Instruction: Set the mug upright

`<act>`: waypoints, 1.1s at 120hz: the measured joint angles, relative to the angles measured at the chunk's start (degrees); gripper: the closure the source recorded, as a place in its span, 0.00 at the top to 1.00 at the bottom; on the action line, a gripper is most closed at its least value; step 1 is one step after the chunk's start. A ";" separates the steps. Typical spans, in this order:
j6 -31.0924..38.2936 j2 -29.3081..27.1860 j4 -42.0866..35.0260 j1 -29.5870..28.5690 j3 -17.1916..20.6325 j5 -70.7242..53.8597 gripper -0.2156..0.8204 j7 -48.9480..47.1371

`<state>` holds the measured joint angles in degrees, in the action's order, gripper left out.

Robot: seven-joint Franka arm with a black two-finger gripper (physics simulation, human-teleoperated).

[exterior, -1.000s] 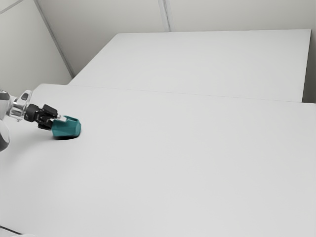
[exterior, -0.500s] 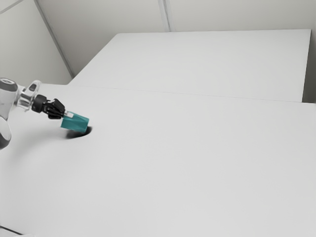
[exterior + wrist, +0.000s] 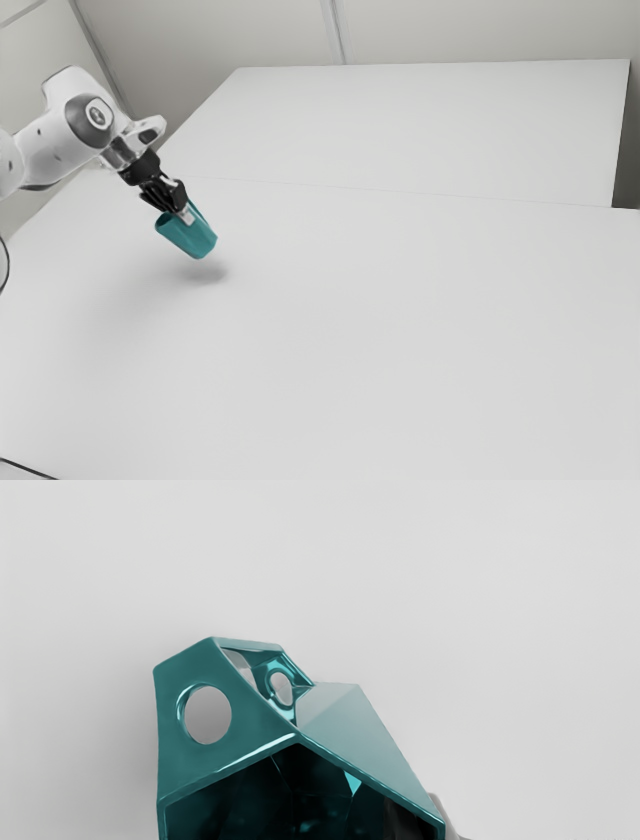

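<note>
Exterior view, nearest first: a dark cord (image 3: 25, 469) lies at the close corner, and beyond it the pale desk (image 3: 350, 350) stretches away toward a soft shadow (image 3: 206, 273). Over that shadow the teal mug (image 3: 187, 237) hangs in the air, its base apart from the desk, its mouth tipped up toward the exterior view's left and its base slanting down toward the right. At the rim, the end effector (image 3: 186, 214) has hold of it; the mug off the surface with nothing else bearing it tells me the grip is real. From the wrist view I can look into the dark mouth (image 3: 300, 800), with the pierced handle (image 3: 250, 705) standing out from the side wall and one pale fingertip (image 3: 438, 802) showing just outside the rim. Behind the mug, the white arm (image 3: 60, 150) comes in from the exterior view's left; farther back lies a second pale surface (image 3: 430, 130), then the wall (image 3: 480, 30). I'd call the job partly done: the mug is held and its mouth already faces more up than down, yet it leans plainly and doesn't stand on anything. What's left, as I judge it, is to take out the rest of that lean, bring the base down flat on the desk and let go without tugging the rim over
</note>
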<state>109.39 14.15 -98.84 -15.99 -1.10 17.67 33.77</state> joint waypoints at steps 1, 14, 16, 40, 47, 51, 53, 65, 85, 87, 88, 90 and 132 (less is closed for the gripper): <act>0.48 -0.42 -0.51 0.39 0.03 -0.83 0.04 -0.41; 5.89 -4.79 -5.87 4.17 1.03 -11.36 0.03 -6.36; 6.55 -5.33 -6.64 4.46 1.36 -12.60 0.03 -7.33; 12.79 -12.43 -17.08 7.20 3.93 -21.61 0.03 -19.28; 13.81 -14.04 -19.92 7.70 4.58 -22.51 0.03 -22.65; 14.26 -14.69 -21.16 7.91 5.03 -22.83 0.03 -24.50; 14.44 -15.03 -21.71 7.94 5.33 -22.97 0.03 -25.42; 15.19 -16.92 -24.75 8.19 6.94 -23.48 0.03 -30.75; 15.62 -17.78 -27.35 7.42 8.99 -23.74 0.03 -38.84; 15.64 -17.79 -27.56 7.41 9.16 -23.75 0.03 -39.61; 15.65 -17.79 -27.65 7.43 9.23 -23.75 0.03 -39.99; 15.67 -17.80 -27.87 7.49 9.34 -23.76 0.03 -40.73; 17.31 -15.64 -30.14 8.39 10.82 -23.71 0.03 -53.80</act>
<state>126.70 -1.49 -128.98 -7.60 9.72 -6.04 -20.04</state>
